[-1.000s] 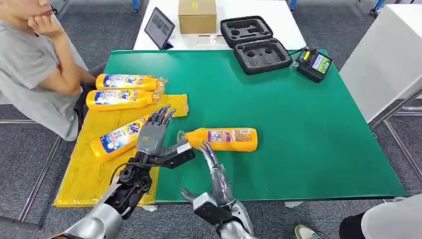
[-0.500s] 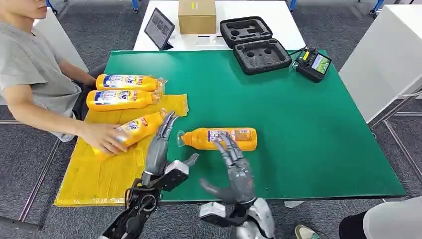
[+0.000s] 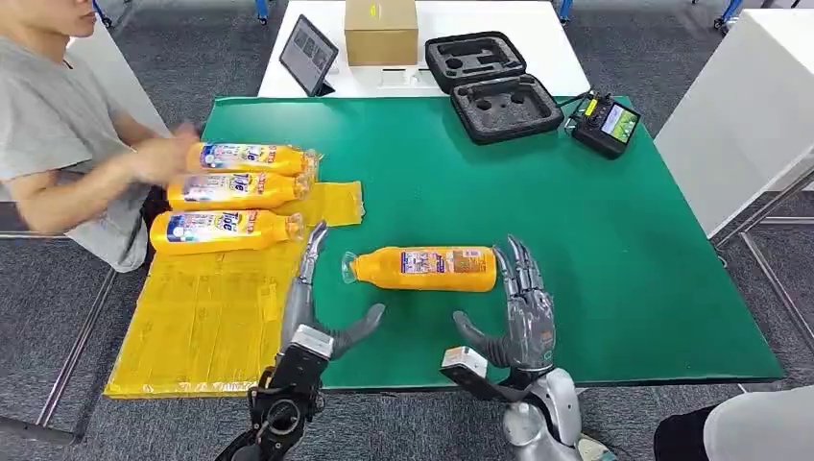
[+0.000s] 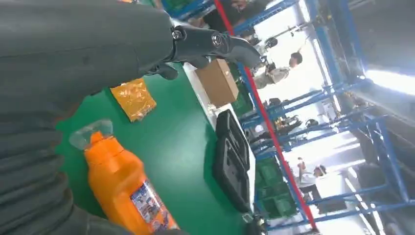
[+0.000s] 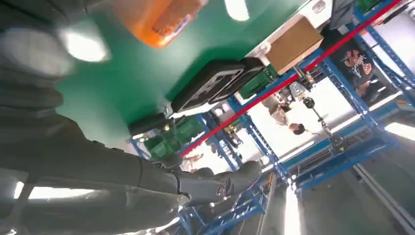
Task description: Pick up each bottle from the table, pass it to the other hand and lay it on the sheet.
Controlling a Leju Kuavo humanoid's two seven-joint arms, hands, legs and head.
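While one orange bottle (image 3: 422,268) lies on its side on the green worktop (image 3: 595,250), cap toward the yellow sheet (image 3: 206,317), it is flanked by both robot hands, neither touching it. The left robot hand (image 3: 312,307) is held released near the cap end with fingers spread, and the right robot hand (image 3: 518,307) is likewise held released, empty, just beside the base end. Three more bottles (image 3: 226,230) are seen lying side by side on the sheet, where a person's hand (image 3: 168,158) is blurred at the farthest one.
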